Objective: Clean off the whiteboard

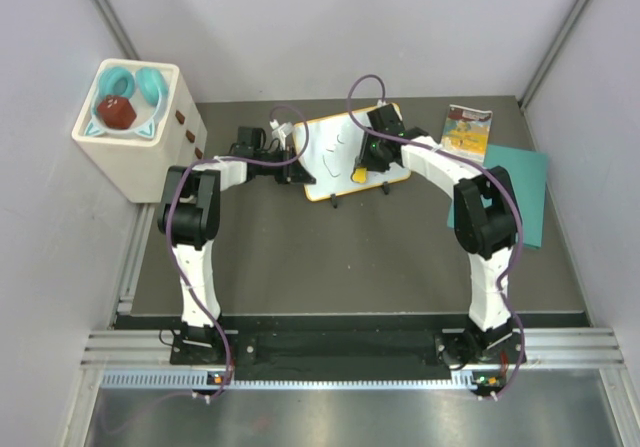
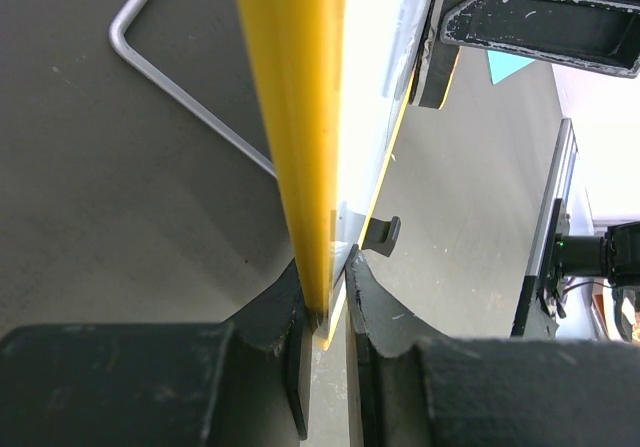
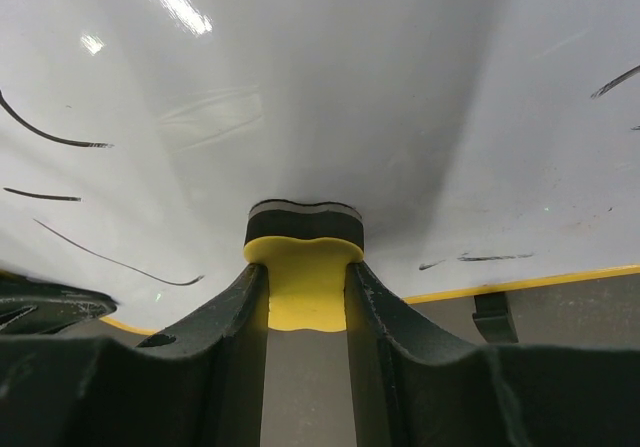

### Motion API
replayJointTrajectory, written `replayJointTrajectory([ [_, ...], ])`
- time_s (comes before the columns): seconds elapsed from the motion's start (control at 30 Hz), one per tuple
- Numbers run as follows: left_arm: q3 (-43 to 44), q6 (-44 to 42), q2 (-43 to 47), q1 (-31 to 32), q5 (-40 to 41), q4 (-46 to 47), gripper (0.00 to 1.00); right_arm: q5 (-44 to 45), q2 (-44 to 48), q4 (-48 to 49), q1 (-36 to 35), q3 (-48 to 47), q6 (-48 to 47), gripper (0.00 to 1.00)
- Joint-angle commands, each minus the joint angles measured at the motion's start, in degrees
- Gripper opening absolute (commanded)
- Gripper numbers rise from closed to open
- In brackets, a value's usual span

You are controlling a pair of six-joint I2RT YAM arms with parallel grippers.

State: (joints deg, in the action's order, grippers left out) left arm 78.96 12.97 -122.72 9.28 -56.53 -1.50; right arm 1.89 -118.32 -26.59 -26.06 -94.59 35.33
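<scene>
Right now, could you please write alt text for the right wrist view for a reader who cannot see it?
The right end effector is shut on a small yellow eraser with a dark felt face, held against the glossy white whiteboard with an orange-yellow rim. Thin black pen strokes mark the board on both sides.

Dark grey bench (image 1: 330, 257) with a few things along its far side.
A whiteboard (image 1: 335, 157) with a yellow rim and small black feet sits at the far middle. To its right a small picture book (image 1: 467, 132) lies just beside a teal sheet (image 1: 525, 192) at the right edge. A white box (image 1: 130, 157) stands at the far left corner. A bent wire loop (image 2: 170, 77) sits behind the board.
</scene>
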Motion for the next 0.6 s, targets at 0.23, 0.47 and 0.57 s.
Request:
replayJointTrajectory([
  [0.23, -1.7, -4.71, -2.79, 0.57, 15.84, -5.45, 0.0, 13.93, 0.46, 7.6, 5.41, 1.6, -1.49, 0.0],
  [0.47, -1.7, -4.71, -2.71, 0.57, 15.93, -5.45, 0.0, 13.5, 1.6, 8.39, 5.41, -0.86, -2.11, 0.0],
  [0.57, -1.7, -4.8, -2.79, 0.65, 15.93, -5.45, 0.0, 11.12, 0.64, 8.13, 5.32, -2.18, -1.76, 0.0],
])
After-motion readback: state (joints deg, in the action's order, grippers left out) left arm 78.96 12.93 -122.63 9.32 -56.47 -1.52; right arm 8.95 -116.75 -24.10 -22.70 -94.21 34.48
